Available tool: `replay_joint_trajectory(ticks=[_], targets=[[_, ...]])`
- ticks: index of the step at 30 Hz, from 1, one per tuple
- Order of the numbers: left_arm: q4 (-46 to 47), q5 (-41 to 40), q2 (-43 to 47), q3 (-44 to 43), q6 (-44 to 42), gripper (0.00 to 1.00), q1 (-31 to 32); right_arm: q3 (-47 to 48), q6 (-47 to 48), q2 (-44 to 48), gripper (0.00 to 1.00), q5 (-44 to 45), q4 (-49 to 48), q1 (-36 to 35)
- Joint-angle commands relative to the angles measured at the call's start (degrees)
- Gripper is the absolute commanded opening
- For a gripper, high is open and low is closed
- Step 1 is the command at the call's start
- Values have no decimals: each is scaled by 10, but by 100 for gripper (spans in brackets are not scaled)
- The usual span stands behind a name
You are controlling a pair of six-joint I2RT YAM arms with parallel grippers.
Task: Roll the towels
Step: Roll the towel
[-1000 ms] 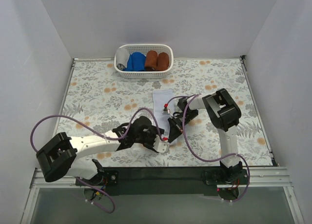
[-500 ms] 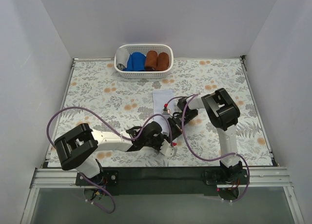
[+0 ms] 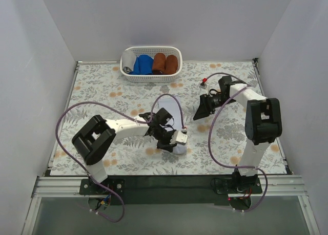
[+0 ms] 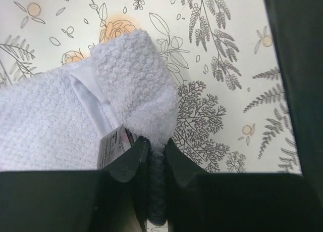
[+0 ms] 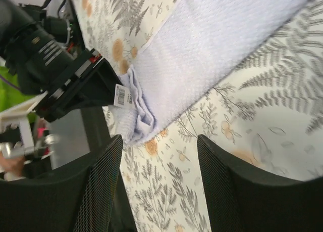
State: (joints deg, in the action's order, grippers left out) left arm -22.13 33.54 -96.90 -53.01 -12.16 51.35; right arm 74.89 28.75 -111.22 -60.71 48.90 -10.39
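Note:
A pale blue-lavender towel [image 3: 173,106] lies lengthwise on the flowered table, its near end folded up into a thick lump. My left gripper [image 3: 175,144] is shut on that lump. In the left wrist view the bunched terry end [image 4: 132,73] rises just past my left gripper [image 4: 156,147], with a barcode label beside the left finger. My right gripper [image 3: 199,111] hangs open to the right of the towel, apart from it. The right wrist view shows the towel [image 5: 212,45] and only tablecloth between the mesh fingers [image 5: 101,181] of my right gripper [image 5: 159,153].
A white basket [image 3: 151,78] stands at the back, holding a bright blue roll [image 3: 142,64], two rust-brown rolls [image 3: 165,63] and a bit of grey cloth [image 3: 127,69]. Purple cables loop over the table from both arms. White walls close three sides.
My right gripper let go of the towel, opened and swung away to the right and back. My left gripper moved down and closed on the towel's near end.

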Motion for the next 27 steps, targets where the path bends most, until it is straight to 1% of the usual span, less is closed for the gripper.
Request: replay_joint_trajectory(ticks=[1, 2, 3, 4, 5, 6, 7, 9, 11, 12, 13, 14, 15, 16, 17, 18, 19, 20, 21, 22, 23, 25, 27], targets=[[-168, 166, -65, -64, 28, 2, -67, -1, 24, 98, 57, 44, 6, 15], [-185, 186, -105, -99, 28, 3, -79, -10, 31, 117, 57, 65, 3, 15], [-202, 210, -125, -120, 28, 3, -100, -32, 34, 136, 57, 73, -1, 15], [-218, 223, -143, -136, 27, 4, -108, -47, 35, 177, 56, 82, -8, 15], [-247, 234, -164, -167, 25, 4, -117, -61, 38, 198, 56, 101, -25, 14], [-260, 252, -196, -180, 21, 4, -124, -73, 41, 218, 56, 110, -32, 12], [-272, 256, -214, -190, 18, 4, -137, -99, 44, 256, 55, 120, -39, 5], [-302, 263, -255, -221, 11, 5, -150, -125, 55, 288, 53, 152, -54, -9], [-319, 261, -275, -237, 8, 6, -163, -164, 60, 332, 51, 194, -81, -49], [-324, 256, -296, -254, 7, 6, -166, -177, 61, 352, 51, 211, -93, -86], [-333, 254, -303, -260, 6, 6, -168, -188, 59, 360, 51, 229, -121, -107], [-340, 254, -312, -268, 2, 7, -169, -207, 55, 366, 50, 273, -137, -130], [-347, 256, -320, -277, 1, 7, -171, -214, 52, 369, 50, 295, -154, -154], [-353, 259, -338, -290, 0, 8, -172, -220, 51, 375, 50, 313, -167, -201], [-369, 268, -347, -298, -7, 8, -175, -228, 51, 377, 50, 347, -194, -222], [-376, 273, -355, -304, -9, 9, -176, -232, 51, 378, 51, 360, -208, -242], [-389, 275, -364, -314, -13, 10, -181, -237, 50, 378, 51, 374, -236, -279], [-392, 282, -376, -319, -15, 10, -183, -244, 50, 379, 52, 409, -252, -298], [-397, 286, -380, -321, -20, 11, -187, -260, 56, 378, 52, 423, -265, -314], [-404, 289, -384, -326, -22, 11, -188, -267, 65, 376, 53, 440, -291, -346], [-407, 290, -391, -333, -23, 11, -190, -277, 68, 373, 53, 470, -305, -361], [-414, 293, -398, -341, -29, 12, -194, -301, 80, 361, 53, 489, -346, -390], [-416, 291, -404, -347, -30, 12, -198, -313, 90, 348, 53, 507, -369, -403]])
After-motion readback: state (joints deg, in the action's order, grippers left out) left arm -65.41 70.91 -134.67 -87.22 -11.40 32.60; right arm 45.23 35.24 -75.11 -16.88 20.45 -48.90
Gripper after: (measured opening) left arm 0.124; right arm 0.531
